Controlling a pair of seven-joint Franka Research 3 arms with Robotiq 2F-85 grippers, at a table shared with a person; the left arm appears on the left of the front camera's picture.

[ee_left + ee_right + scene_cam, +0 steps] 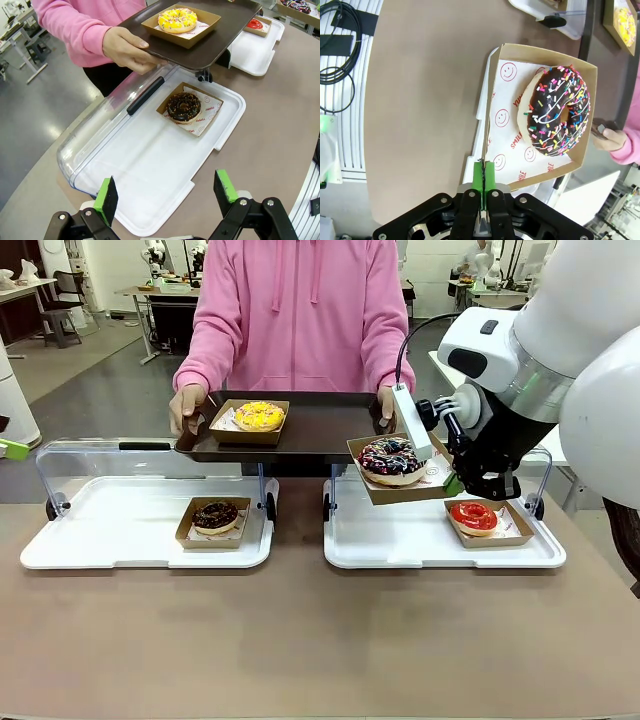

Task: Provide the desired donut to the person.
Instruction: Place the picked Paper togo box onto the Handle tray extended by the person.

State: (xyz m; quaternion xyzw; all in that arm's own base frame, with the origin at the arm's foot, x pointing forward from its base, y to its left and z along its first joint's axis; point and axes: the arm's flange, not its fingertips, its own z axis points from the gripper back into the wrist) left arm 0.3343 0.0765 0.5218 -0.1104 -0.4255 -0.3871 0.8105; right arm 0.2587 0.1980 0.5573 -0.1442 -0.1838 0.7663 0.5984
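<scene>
Nearest the robot, the brown table carries two white trays side by side. On the left white tray a chocolate donut sits in a brown cardboard box; its clear lid is tipped open toward the person. The left gripper hangs beyond the left end of this tray, its green-padded fingers spread wide with nothing between them.

On the right white tray a red-glazed donut lies in its own box near the right end. Above this tray the right gripper holds a cardboard box off the surface — the fingers are pressed together on the thin side wall of the box, pinching the edge, as the right wrist view shows plainly. Inside that box, on smiley-printed paper, rests the sprinkled chocolate donut, dark icing with white drizzle and coloured sprinkles. The box tilts a little and is lifted just beside the near right corner of the dark serving tray.

Farther off, the person in a pink hoodie stands at the far side, both hands gripping the dark serving tray — one hand at each end. On it sits a yellow-iced donut in a box, toward the tray's left half.
</scene>
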